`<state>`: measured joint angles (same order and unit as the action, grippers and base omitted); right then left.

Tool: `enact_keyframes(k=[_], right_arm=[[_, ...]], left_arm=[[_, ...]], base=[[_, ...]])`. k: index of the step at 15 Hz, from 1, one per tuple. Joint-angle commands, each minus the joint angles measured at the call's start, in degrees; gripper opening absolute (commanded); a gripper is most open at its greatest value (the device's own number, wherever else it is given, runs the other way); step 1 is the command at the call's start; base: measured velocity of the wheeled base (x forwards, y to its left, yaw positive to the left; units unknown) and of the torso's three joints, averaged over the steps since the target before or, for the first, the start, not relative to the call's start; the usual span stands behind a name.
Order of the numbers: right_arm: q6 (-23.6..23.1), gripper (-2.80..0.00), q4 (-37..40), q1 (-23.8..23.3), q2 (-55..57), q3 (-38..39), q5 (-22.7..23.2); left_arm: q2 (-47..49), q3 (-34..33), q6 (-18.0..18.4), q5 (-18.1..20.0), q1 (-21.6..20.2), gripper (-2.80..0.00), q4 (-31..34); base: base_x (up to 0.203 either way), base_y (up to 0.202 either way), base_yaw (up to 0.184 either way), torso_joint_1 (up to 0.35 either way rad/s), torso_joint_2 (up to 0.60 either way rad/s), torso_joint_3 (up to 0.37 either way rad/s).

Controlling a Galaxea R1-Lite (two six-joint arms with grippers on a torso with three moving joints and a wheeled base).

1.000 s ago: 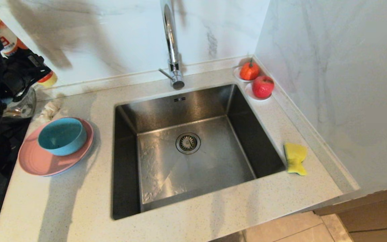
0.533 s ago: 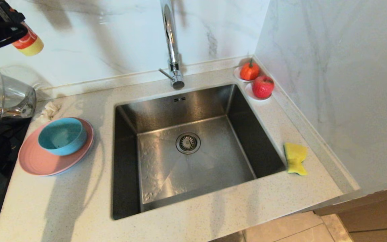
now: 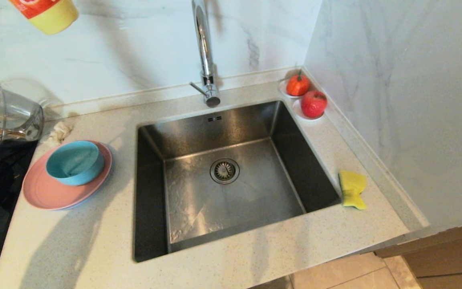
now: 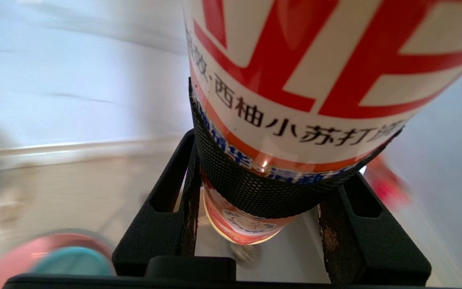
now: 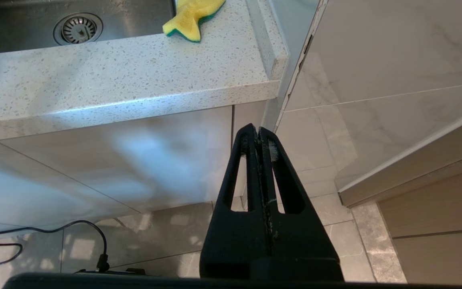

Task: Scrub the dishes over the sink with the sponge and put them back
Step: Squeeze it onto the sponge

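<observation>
Teal bowl point(image 3: 74, 162), one, sits on two stacked plates point(image 3: 42, 192); one sponge point(image 3: 352, 188) lies right of the sink point(image 3: 223, 176). Left gripper point(image 4: 255, 192) grasps one bottle point(image 4: 295, 80); right gripper point(image 5: 260, 140) is clenched, low.

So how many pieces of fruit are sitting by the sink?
2, both in the back right corner of the counter: an orange one against the wall, and a red one just in front of it, beside the sink. Each sits on a small white dish. None seem hidden.
</observation>
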<state>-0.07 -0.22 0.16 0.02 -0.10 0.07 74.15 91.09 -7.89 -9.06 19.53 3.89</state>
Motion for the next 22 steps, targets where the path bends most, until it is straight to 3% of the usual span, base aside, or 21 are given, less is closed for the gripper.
enact_keyframes(k=[1, 4, 10, 14, 22], right_arm=[[-0.01, -2.8, -0.04, 0.02, -0.02, 0.01, 0.01], [-0.01, -2.8, -0.04, 0.02, -0.02, 0.01, 0.01], [-0.01, -2.8, -0.04, 0.02, -0.02, 0.01, 0.01], [-0.01, -2.8, -0.04, 0.02, -0.02, 0.01, 0.01], [-0.01, -2.8, -0.04, 0.02, -0.02, 0.01, 0.01]], left_arm=[[-3.62, -1.29, 3.14, -0.02, 7.26, -2.8, 1.87], [-3.42, -2.45, 8.98, 0.76, 12.8, -2.8, 2.09], [-0.02, -4.27, 9.74, 3.18, 24.36, -2.8, 1.45], [6.02, -0.89, 10.78, 3.03, 31.11, -2.8, 0.28], [18.84, 0.28, 11.13, 2.2, 36.13, -2.8, -3.37]], base=[[0.0, 0.0, 0.0, 0.0, 0.0, 0.0], [0.0, 0.0, 0.0, 0.0, 0.0, 0.0], [0.0, 0.0, 0.0, 0.0, 0.0, 0.0], [0.0, 0.0, 0.0, 0.0, 0.0, 0.0], [0.0, 0.0, 0.0, 0.0, 0.0, 0.0]])
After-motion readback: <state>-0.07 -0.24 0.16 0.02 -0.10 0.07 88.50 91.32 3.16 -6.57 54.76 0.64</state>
